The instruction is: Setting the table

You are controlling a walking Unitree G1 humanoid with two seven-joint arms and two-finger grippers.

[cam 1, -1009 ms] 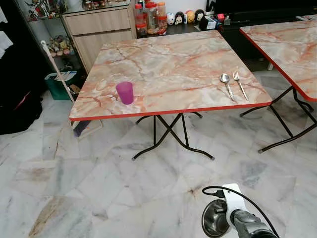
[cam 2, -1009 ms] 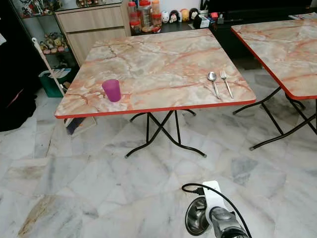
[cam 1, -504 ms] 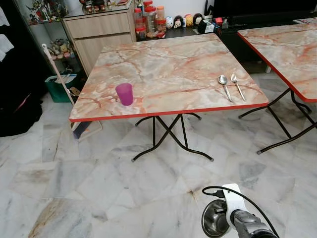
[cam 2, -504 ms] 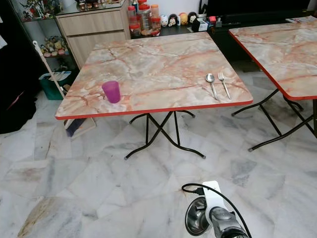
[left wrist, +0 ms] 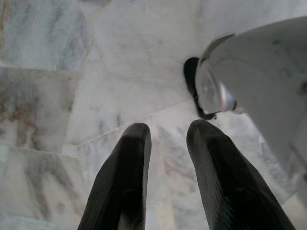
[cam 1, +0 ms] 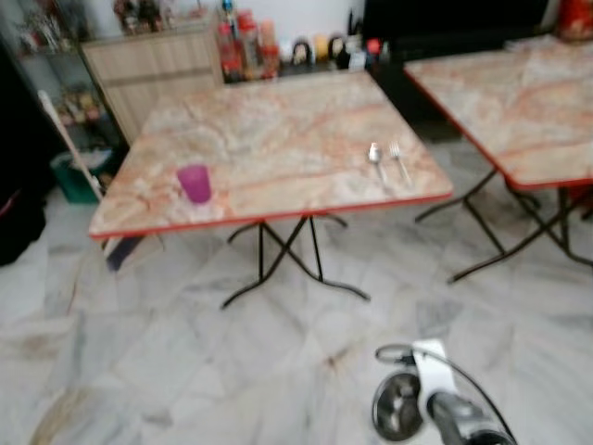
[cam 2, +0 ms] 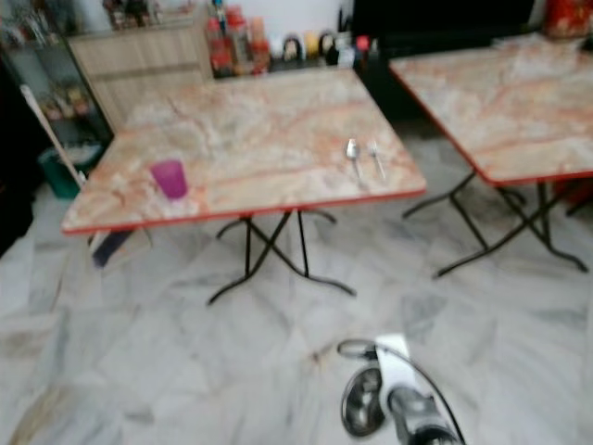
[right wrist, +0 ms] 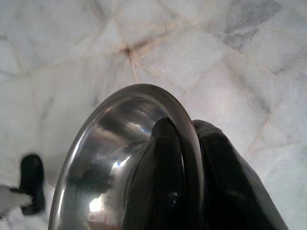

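Progress: We judged the setting partly done. On the near table (cam 1: 278,199) a purple cup (cam 1: 195,183) stood toward the robot's left front edge, and a spoon (cam 1: 375,158) and fork (cam 1: 399,161) lay side by side toward the right front edge, close together. No dish lay beside them yet.

What was left: We took the metal bowl (right wrist: 120,158) to be the missing piece. It had yet to reach the table, which stood well apart from us across a stretch of marble floor (cam 1: 185,352); the head views were blurred.

Right gripper: We saw the right gripper (right wrist: 192,177) pinching the bowl's rim, one finger (right wrist: 163,182) inside the bowl and the other outside, pressed onto the thin metal wall. In the head view the bowl (cam 1: 398,417) hung low in front of us over the floor, at the end of the silver right arm (cam 1: 463,426).

Left gripper: We saw the left gripper (left wrist: 165,172) with its fingers (left wrist: 122,182) parted by a narrow gap, holding nothing and pointing down at the floor tiles.

Surroundings: A second table (cam 1: 519,111) of the same marble pattern stood to the right, and a wooden cabinet (cam 1: 157,65) stood behind the near one.

Next step, as we judged it: Walk up to the near table and set the bowl down by the cutlery.
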